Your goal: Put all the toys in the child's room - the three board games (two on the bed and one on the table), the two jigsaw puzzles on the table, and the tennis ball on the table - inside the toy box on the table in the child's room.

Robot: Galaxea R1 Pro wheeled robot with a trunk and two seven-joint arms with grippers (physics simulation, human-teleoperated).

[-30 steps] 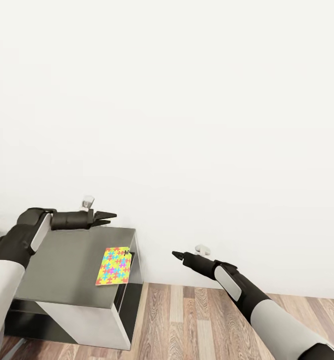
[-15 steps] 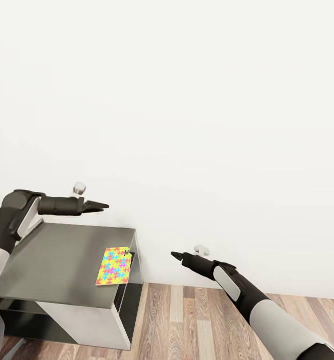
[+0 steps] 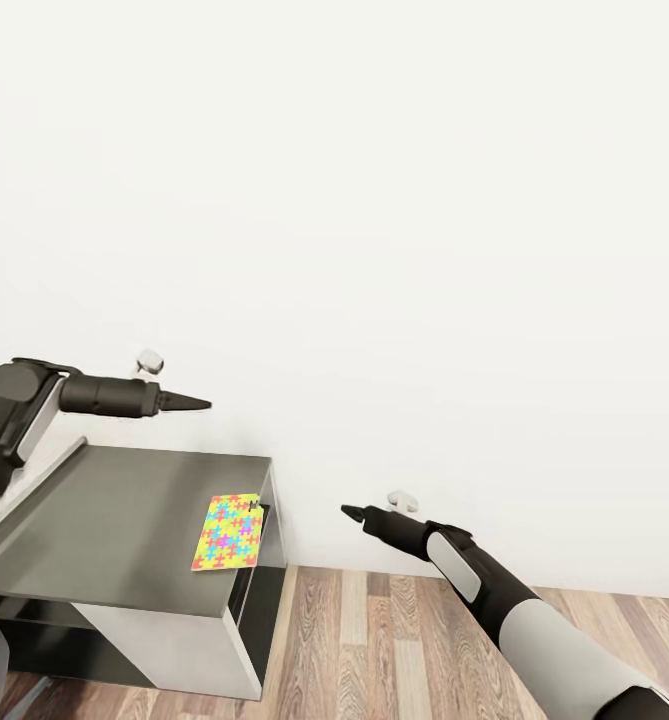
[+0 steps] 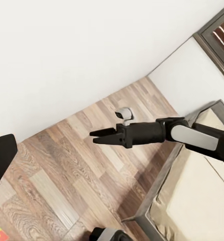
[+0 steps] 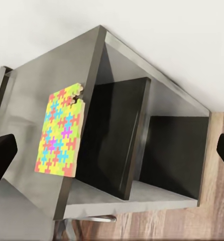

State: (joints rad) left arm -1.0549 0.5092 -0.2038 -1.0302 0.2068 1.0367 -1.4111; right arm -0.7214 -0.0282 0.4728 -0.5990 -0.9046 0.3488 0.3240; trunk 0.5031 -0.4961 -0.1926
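A jigsaw puzzle [image 3: 229, 532], a thin square of bright multicoloured patches, lies flat on the right end of the grey table [image 3: 124, 510], at its edge. The right wrist view looks at the puzzle [image 5: 61, 131] from the table's end. My left gripper [image 3: 199, 404] hovers above the table's far edge, up and left of the puzzle, open and empty. Off the table's right end, lower and over the floor, my right gripper [image 3: 346, 511] points towards the puzzle, open and empty. It is also in the left wrist view as the right gripper [image 4: 93, 137].
The table's end has dark open shelf compartments [image 5: 117, 135]. A pale sloping edge [image 3: 34, 490] crosses the table top at far left. A white wall stands close behind. Wood-plank floor [image 3: 394, 640] spreads to the right, and the bed [image 4: 202, 196] lies beyond my right arm.
My left arm has risen and drawn back to the left, off the table top, uncovering the pale sloping edge. The right arm and the puzzle have stayed put.
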